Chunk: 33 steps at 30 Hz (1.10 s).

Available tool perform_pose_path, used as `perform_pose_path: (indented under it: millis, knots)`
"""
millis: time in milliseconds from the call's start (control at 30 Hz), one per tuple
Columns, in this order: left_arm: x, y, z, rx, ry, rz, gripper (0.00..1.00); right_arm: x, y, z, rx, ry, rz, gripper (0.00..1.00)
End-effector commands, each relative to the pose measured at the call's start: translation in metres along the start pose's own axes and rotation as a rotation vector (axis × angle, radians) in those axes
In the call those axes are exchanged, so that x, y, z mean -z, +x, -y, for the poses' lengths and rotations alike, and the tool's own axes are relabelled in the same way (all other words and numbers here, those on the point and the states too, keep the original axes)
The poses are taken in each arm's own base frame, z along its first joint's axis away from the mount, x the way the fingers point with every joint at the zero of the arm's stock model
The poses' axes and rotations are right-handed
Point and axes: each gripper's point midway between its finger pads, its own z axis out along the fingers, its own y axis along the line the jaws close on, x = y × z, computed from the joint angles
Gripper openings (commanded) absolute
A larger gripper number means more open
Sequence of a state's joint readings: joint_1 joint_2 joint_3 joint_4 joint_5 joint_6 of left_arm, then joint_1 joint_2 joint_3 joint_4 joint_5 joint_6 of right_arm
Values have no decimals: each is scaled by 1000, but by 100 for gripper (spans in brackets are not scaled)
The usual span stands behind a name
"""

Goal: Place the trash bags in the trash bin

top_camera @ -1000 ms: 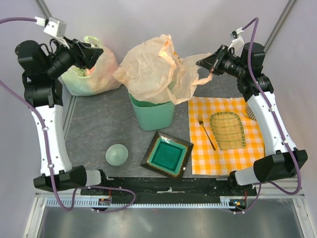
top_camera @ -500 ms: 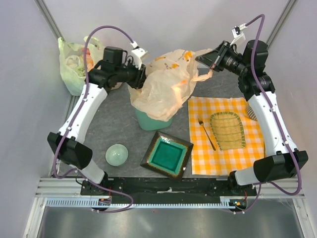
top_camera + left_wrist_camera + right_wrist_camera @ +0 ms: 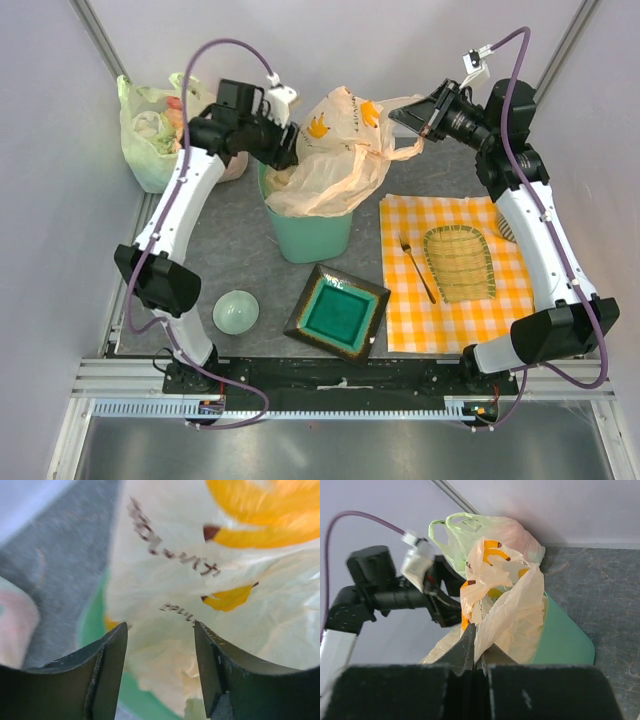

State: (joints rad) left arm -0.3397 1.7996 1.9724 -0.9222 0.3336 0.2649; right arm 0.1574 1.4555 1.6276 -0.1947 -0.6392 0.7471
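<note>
The peach-cream trash bag (image 3: 335,160) with yellow-orange prints hangs over the mint-green trash bin (image 3: 308,238), its lower part inside the rim. My right gripper (image 3: 418,122) is shut on the bag's right end and holds it up; in the right wrist view the plastic (image 3: 512,605) is pinched between the jaws (image 3: 479,652). My left gripper (image 3: 290,152) is open at the bag's left side above the bin's rim. In the left wrist view the bag (image 3: 200,580) fills the frame ahead of the open fingers (image 3: 161,645), with the bin's rim (image 3: 92,625) below.
A yellow-green bag (image 3: 155,125) stuffed with orange material stands at the back left. A pale green bowl (image 3: 236,311) and a square teal dish (image 3: 337,311) lie in front of the bin. A yellow checked cloth (image 3: 455,275) holds a fork (image 3: 417,266) and a woven basket (image 3: 458,262).
My left arm swung from the yellow-green bag at the far left across to the bag over the bin. The bag has bunched up and sunk lower into the bin. My right gripper shifted slightly.
</note>
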Motion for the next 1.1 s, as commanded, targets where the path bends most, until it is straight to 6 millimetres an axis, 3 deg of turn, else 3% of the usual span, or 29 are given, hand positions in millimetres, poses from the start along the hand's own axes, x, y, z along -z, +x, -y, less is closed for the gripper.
perform_pose_path:
  millis: [0, 33, 133, 233, 267, 367, 467, 633, 733, 833, 900, 933, 1000, 1033, 1067]
  knots:
    - [99, -86, -3, -77, -51, 307, 64, -4, -9, -19, 34, -66, 34, 0]
    - [114, -92, -4, -85, -66, 339, 65, -5, -9, -19, 36, -68, 37, 0]
    - [134, -94, 15, -133, 2, 374, 66, -7, -8, -25, 43, -87, 39, 0]
    - [135, -84, 46, -153, 166, 381, 72, -10, -6, -30, 52, -102, 37, 0]
    - [141, -83, 59, -164, 219, 398, 80, -11, -5, -32, 53, -108, 35, 0]
    - [131, -79, 74, -180, 271, 386, 91, -13, -5, -39, 60, -129, 37, 0]
    - [121, -87, 79, -203, 269, 403, 93, -16, -2, -51, 64, -169, 33, 0]
    - [83, -86, 95, -213, 295, 349, 94, -24, 9, -59, 50, -203, 1, 0]
    - [65, -83, 91, -177, 262, 339, 94, -29, 15, -63, 49, -216, -14, 0]
    - [44, -74, 67, -111, 149, 300, 95, -35, 20, -62, 51, -219, -26, 0]
    - [34, -64, 51, -89, 76, 259, 81, -39, 21, -61, 54, -214, -27, 0]
    - [35, -62, 45, -77, 52, 256, 67, -42, 24, -58, 51, -209, -31, 0]
    - [29, -48, 33, -37, 18, 225, 54, -48, 27, -56, 54, -207, -37, 0]
    - [29, -44, 29, -36, 3, 222, 36, -50, 28, -56, 58, -204, -36, 0]
    - [33, -42, 24, -47, -28, 224, 29, -52, 30, -56, 59, -200, -35, 0]
